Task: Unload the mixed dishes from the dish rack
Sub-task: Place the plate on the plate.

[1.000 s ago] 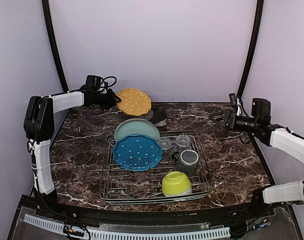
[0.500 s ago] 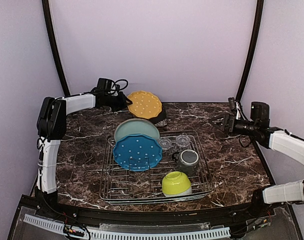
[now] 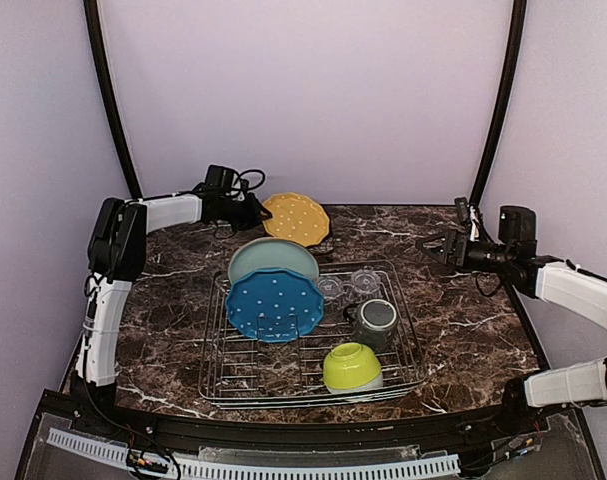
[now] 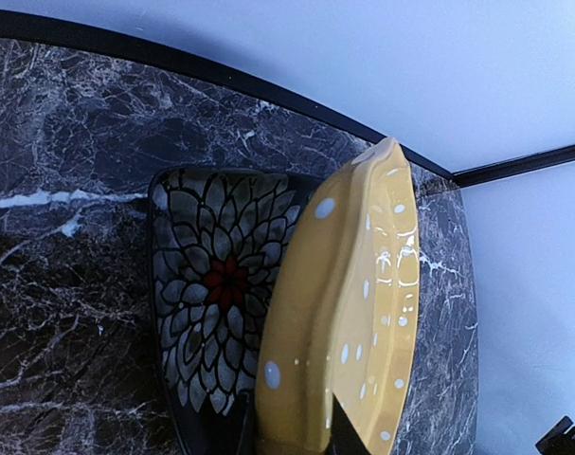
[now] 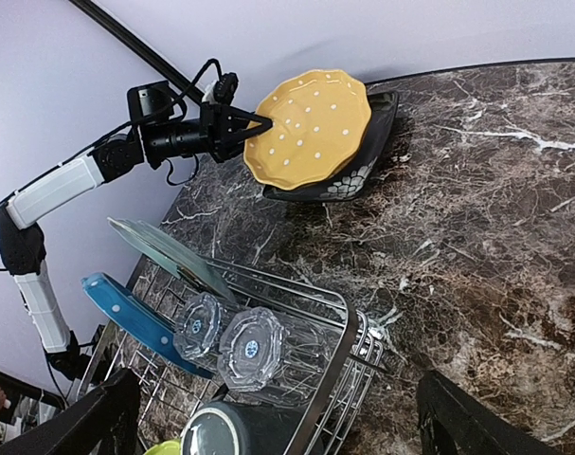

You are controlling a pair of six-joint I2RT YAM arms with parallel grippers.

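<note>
So far the black floral plate lies on the surface behind the dish rack, the left tool grips the yellow plate over it, and the right tool hangs wide and empty, with the teal plate, blue plate, glasses, mug and bowl left racked.

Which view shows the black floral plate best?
Left wrist: the black floral plate lies flat on the table, its petal pattern plain. Right wrist shows only its rim beneath the yellow plate; top external, a dark sliver at its edge.
</note>
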